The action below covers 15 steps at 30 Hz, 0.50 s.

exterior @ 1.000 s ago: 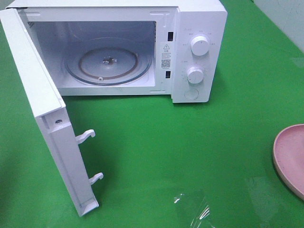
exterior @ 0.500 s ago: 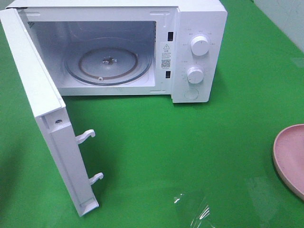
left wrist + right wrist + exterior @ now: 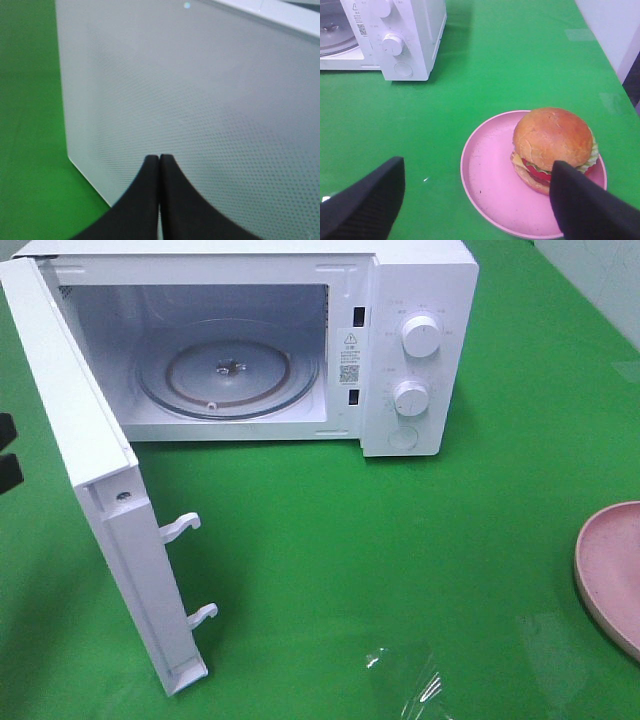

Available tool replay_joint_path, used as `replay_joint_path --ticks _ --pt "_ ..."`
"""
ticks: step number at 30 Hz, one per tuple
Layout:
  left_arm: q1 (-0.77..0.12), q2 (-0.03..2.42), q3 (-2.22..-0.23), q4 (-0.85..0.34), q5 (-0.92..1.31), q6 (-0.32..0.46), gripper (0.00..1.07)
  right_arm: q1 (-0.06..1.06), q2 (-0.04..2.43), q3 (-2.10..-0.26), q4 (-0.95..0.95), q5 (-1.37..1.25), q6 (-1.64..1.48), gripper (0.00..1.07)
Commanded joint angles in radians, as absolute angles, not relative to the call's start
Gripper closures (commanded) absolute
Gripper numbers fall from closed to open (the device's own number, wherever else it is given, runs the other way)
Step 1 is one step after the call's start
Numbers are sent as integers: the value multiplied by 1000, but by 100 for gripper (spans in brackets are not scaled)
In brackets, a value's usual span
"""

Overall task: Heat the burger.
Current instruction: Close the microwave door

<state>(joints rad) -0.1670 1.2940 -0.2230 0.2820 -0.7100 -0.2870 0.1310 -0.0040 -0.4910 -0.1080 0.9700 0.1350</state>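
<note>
The burger (image 3: 552,142), with a glossy brown bun, lettuce and cheese, sits on the far side of a round pink plate (image 3: 490,185). My right gripper (image 3: 477,167) hovers over the plate, open, its right finger (image 3: 590,205) just in front of the burger and nothing between the fingers. The exterior view shows only the plate's rim (image 3: 610,575) at the right edge; the burger is out of that frame. My left gripper (image 3: 159,160) is shut and empty, tips close to the outer face of the microwave door (image 3: 200,100).
The white microwave (image 3: 420,300) stands at the back with its door (image 3: 90,440) swung wide open to the left and a bare glass turntable (image 3: 228,370) inside. A clear plastic scrap (image 3: 410,680) lies on the green table near the front edge.
A dark part of my left arm has come into the exterior view at the left edge, beside the open door. The right side looks unchanged.
</note>
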Motion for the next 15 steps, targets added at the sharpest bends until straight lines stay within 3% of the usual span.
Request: replay_joint_path --ticks 1,8,15 --pt "-276 1363 -227 146 -783 -199 107 125 -30 -489 -107 962 127 31" --pt "-447 1479 -228 -56 -900 -94 107 125 -30 -489 -107 962 127 31" --pt "-577 1588 -298 -132 -929 -59 107 125 -30 -489 -107 962 127 31"
